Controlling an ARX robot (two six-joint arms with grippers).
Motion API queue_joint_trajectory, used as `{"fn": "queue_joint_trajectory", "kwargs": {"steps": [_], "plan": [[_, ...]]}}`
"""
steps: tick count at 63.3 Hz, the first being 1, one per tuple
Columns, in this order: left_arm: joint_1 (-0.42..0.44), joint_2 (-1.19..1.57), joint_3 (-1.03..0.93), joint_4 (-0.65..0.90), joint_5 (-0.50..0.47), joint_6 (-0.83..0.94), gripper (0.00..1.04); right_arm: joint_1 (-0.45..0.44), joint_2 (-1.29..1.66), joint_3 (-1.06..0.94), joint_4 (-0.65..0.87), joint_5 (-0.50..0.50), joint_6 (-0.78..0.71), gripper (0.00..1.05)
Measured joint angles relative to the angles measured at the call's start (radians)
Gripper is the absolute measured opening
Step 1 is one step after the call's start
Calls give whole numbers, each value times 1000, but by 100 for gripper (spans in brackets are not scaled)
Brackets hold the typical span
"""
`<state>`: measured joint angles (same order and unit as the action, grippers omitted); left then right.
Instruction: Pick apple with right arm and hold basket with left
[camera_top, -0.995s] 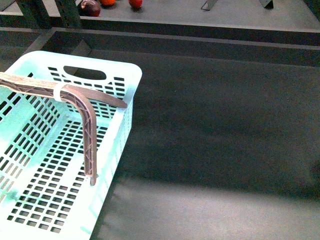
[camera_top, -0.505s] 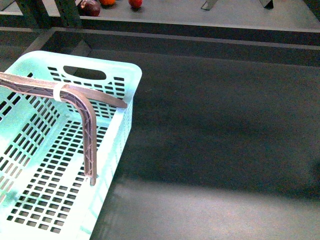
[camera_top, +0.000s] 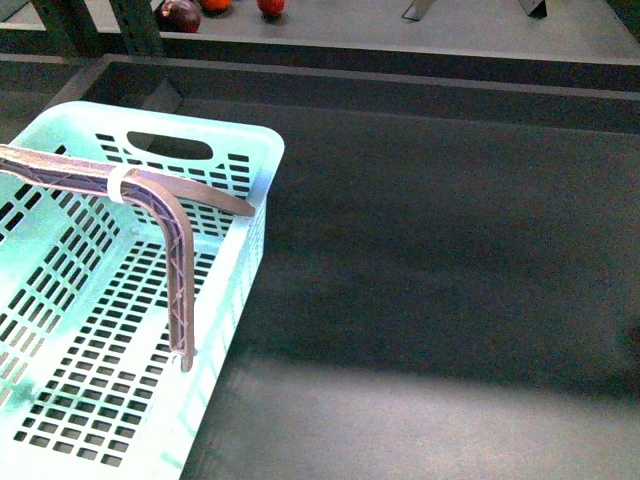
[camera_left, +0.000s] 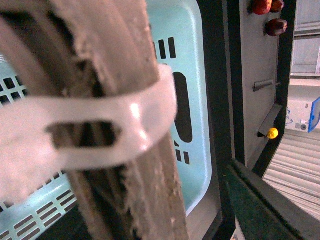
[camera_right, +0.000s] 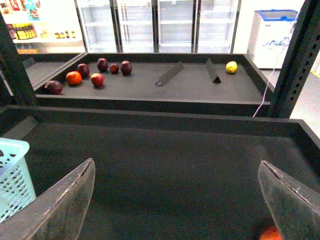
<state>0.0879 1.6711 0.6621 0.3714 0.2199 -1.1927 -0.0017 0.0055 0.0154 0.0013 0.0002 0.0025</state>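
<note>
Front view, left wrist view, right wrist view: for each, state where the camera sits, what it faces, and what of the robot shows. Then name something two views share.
Front view: on the robot's body, looking down on the dark table and basket; no arm shows.
Left wrist view: pressed close to the basket's handle; no hand clearly shows.
Right wrist view: low over the table, facing the fruit shelf; the right hand shows, open.
Shared: the basket appears in all three.

The desk (camera_top: 450, 300) lies dim with a paler band nearest the camera, and the basket handle (camera_left: 135, 40) (close to the wrist lens) blurs.
</note>
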Motion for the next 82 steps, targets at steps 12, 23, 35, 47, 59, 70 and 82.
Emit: {"fn": "queue_joint_trajectory", "kwargs": {"steps": [12, 23, 35, 47, 59, 70, 82], "plan": [[-21, 1, 1, 1, 5, -22, 15, 0, 0, 0, 0, 0, 0, 96], [-53, -21, 2, -3, 26, -52, 7, 0, 0, 0, 0, 0, 0, 96], [-141, -78, 32, -58, 19, -21, 7, 0, 0, 0, 0, 0, 0, 96], [-276, -97, 133, -112, 19, -1, 7, 0, 0, 0, 0, 0, 0, 96], [-401, -97, 221, -148, -9, -4, 7, 0, 0, 0, 0, 0, 0, 96], [-523, -91, 294, -172, -43, -3, 7, 0, 0, 0, 0, 0, 0, 96], [-640, -72, 343, -187, -61, 1, 7, 0, 0, 0, 0, 0, 0, 96]]}}
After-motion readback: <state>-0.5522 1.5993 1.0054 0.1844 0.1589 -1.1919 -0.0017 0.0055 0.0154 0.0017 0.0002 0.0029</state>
